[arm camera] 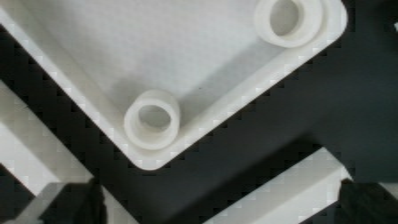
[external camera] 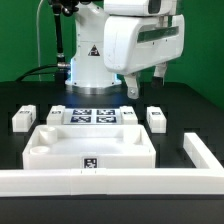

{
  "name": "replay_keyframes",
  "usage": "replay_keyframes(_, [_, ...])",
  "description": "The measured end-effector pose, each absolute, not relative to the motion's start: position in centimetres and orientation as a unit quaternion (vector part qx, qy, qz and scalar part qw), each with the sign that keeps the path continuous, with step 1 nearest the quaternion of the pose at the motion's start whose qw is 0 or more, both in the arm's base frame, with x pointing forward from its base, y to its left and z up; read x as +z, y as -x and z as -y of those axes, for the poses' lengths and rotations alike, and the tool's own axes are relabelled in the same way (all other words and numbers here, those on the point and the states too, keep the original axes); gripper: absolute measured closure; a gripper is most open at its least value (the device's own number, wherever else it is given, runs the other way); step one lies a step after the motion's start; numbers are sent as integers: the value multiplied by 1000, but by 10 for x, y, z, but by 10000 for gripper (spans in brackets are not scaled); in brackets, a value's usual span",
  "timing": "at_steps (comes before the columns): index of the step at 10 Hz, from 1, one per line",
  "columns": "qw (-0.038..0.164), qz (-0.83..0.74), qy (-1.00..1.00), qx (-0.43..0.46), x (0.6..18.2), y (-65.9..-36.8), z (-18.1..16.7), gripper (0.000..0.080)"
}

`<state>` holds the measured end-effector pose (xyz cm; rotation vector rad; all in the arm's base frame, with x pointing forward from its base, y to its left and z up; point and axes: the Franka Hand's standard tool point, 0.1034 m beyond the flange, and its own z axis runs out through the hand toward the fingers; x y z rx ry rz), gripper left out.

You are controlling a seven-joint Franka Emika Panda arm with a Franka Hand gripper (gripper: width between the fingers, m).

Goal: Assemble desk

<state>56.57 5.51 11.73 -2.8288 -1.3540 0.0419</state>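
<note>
The white desk top (external camera: 90, 148) lies flat on the black table with its raised rim up. In the wrist view one corner of the desk top (arm camera: 196, 60) fills the picture, with two round sockets (arm camera: 155, 118). Short white legs lie behind it: two at the exterior view's left (external camera: 22, 120) (external camera: 55, 114) and two at the right (external camera: 128, 114) (external camera: 155, 119). My gripper (external camera: 146, 85) hangs above the table, by the top's front right corner. In the wrist view the gripper (arm camera: 210, 205) is open and empty, its dark fingers (arm camera: 54, 205) at the frame's edges.
The marker board (external camera: 88, 116) lies between the legs behind the top. A long white L-shaped rail (external camera: 100, 181) runs along the front and up the exterior view's right side (external camera: 204, 155). The robot base (external camera: 90, 60) stands at the back.
</note>
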Motion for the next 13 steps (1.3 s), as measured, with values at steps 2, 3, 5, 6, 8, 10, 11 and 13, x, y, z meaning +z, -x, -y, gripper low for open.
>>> replay_keyframes(2, [3, 432, 902, 13, 117, -566, -55, 150])
replay_keyframes(3, [3, 432, 902, 13, 117, -566, -55, 150])
replay_keyframes(5, [3, 432, 902, 13, 117, -566, -55, 150])
replay_keyframes(6, [3, 432, 902, 13, 117, -566, -55, 150])
replay_keyframes(8, [3, 434, 901, 13, 117, -566, -55, 150])
replay_keyframes(10, [2, 437, 899, 14, 117, -566, -54, 150])
replay_keyframes(11, [3, 475, 880, 17, 118, -560, -46, 150])
replay_keyframes(13, [4, 589, 808, 16, 118, -540, -20, 150])
